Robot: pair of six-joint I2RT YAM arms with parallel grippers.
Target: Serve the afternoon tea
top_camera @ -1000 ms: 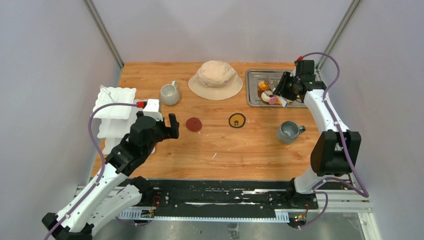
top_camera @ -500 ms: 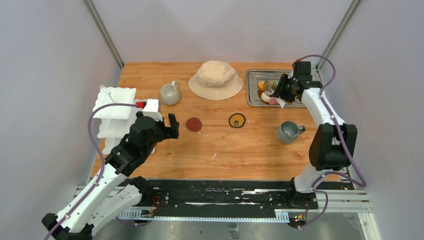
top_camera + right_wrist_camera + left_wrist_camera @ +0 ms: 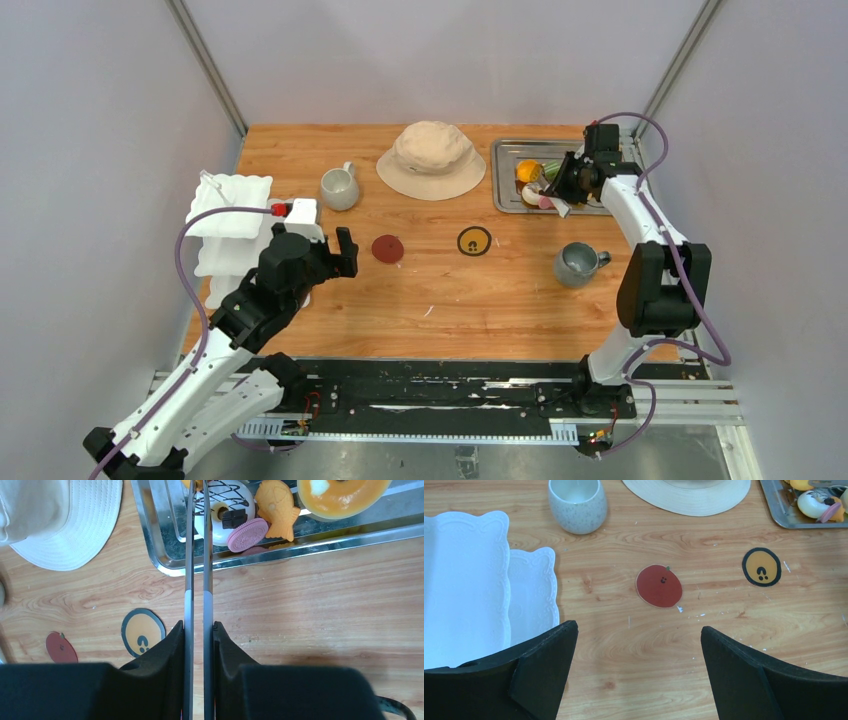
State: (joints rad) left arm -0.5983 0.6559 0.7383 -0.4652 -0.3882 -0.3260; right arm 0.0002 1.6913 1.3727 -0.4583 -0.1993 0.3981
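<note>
Nothing served yet: my right claw (image 3: 198, 630) squeezes the tongs (image 3: 189, 555) nearly closed among the pastries (image 3: 248, 534) in the tray (image 3: 161, 566), catch unclear. My left claw (image 3: 639, 632) gapes empty beside the bare stand (image 3: 464, 580).

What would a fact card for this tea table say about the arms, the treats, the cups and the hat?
Left pincer: open, empty, beside the white wavy-edged tiered stand
Right pincer: shut on long metal tongs reaching over the shiny metal tray
Treats: pink round cookie and orange fish-shaped pastry in the tray
Stand: no treats seen on it
Cups: white speckled mug near the stand, grey mug on the right
Hat: beige bucket hat, between white mug and tray
</note>
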